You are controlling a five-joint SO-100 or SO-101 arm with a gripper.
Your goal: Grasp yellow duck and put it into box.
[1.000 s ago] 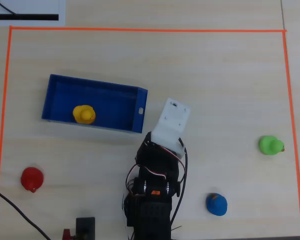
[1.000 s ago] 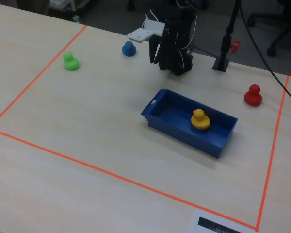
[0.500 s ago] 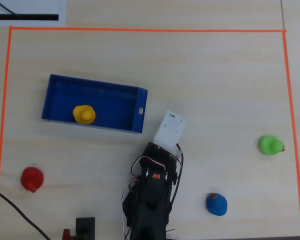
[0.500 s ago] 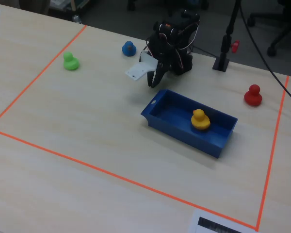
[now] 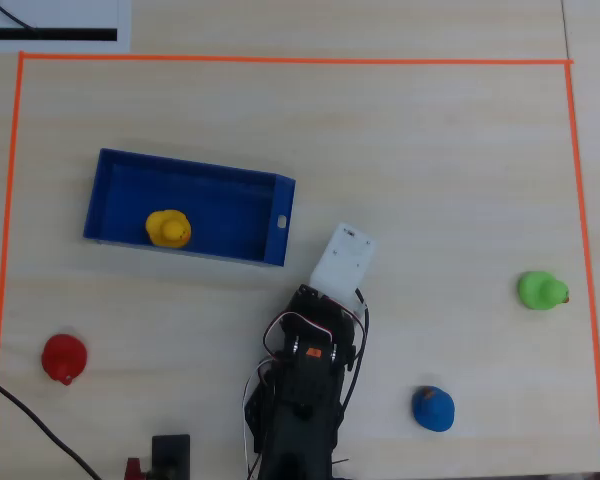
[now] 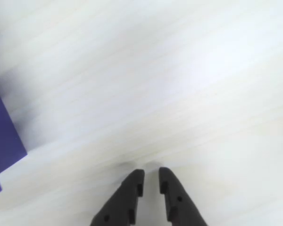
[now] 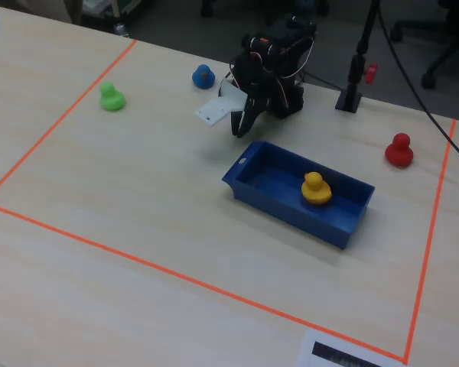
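Duck (image 5: 167, 227) in box (image 5: 111, 172), left half, overhead; gripper (image 6: 151, 175) nearly closed, empty, right of box; no readable writing.

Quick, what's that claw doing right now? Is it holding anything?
Gripper: nearly closed, empty, over bare table beside the box; the yellow duck sits inside it.

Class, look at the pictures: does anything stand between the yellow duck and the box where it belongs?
Nothing does. The yellow duck already sits inside the blue box. The gripper hangs empty over bare table beside the box's short end.
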